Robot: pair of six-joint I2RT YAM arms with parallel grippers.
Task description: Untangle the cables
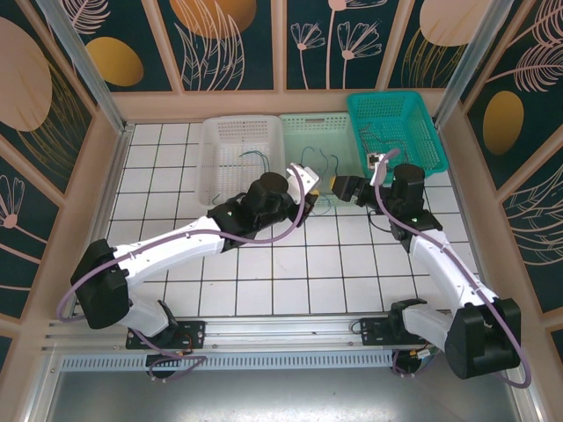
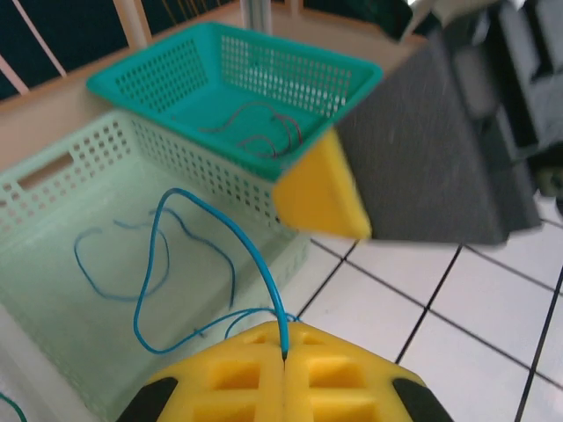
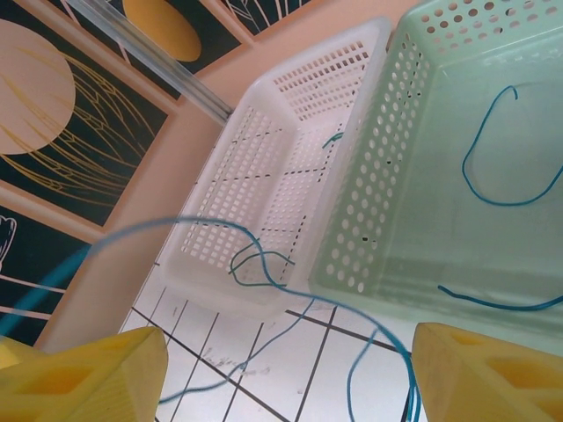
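We see the left gripper (image 2: pixel 283 359) pinched tight on a blue cable (image 2: pixel 278 308), which loops over the pale green basket (image 2: pixel 53 176); the right gripper (image 3: pixel 290 356) gapes wide; dark cables (image 2: pixel 264 132) lie in the teal basket (image 2: pixel 176 70).

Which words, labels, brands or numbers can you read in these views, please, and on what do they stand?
There is no readable text.
The white basket, pale green basket, teal basket, wall panels, the left tool shut on a blue cable and the open right tool bear no lettering; the panels show only plant patterns.
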